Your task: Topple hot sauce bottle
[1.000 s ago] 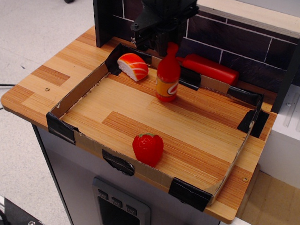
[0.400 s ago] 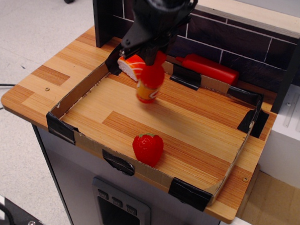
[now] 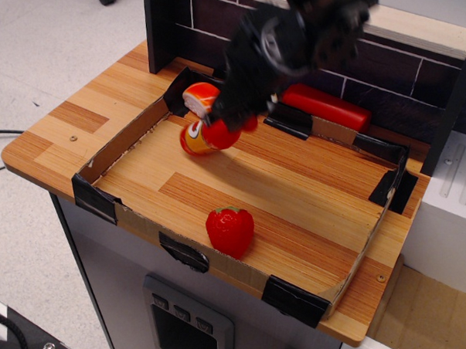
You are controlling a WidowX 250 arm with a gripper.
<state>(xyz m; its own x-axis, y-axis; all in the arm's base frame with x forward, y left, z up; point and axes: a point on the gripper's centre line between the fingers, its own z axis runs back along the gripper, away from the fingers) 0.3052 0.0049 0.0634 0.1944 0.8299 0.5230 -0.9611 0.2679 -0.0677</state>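
Note:
The hot sauce bottle (image 3: 206, 135) is glossy red with an orange-yellow label. It leans far over, almost on its side, in the back left part of the cardboard-walled tray (image 3: 120, 142). Its base points left and its neck points right, up into my gripper. My black gripper (image 3: 240, 118) is blurred by motion. It comes down from the upper right and looks shut on the bottle's neck and cap, which it hides.
A salmon sushi piece (image 3: 198, 95) lies just behind the bottle in the tray's back left corner. A red strawberry (image 3: 230, 230) sits at the front wall. A red squeeze bottle lies behind the back wall. A white unit (image 3: 448, 207) stands to the right.
The bottle stood upright near the back middle. The gripper took its top, carried it left and tipped it over, and the arm swung right and tilted.

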